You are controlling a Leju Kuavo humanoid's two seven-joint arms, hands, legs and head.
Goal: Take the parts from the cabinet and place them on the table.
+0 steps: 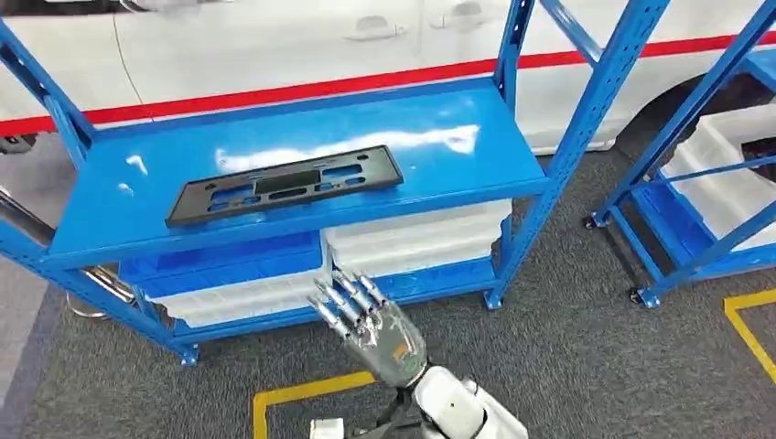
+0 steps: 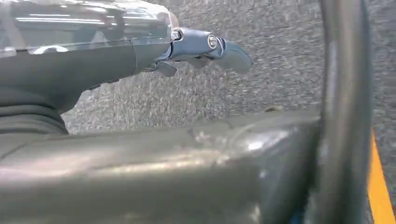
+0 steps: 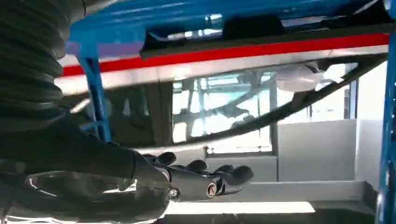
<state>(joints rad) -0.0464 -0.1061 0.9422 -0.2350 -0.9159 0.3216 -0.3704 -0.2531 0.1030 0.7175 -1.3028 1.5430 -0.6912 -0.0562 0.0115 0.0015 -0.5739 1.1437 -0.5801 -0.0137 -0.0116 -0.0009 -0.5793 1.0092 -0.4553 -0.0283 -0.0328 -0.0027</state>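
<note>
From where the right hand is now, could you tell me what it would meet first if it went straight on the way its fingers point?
Probably the white car behind the blue shelf; the right hand points up toward it, though depth is unclear.
</note>
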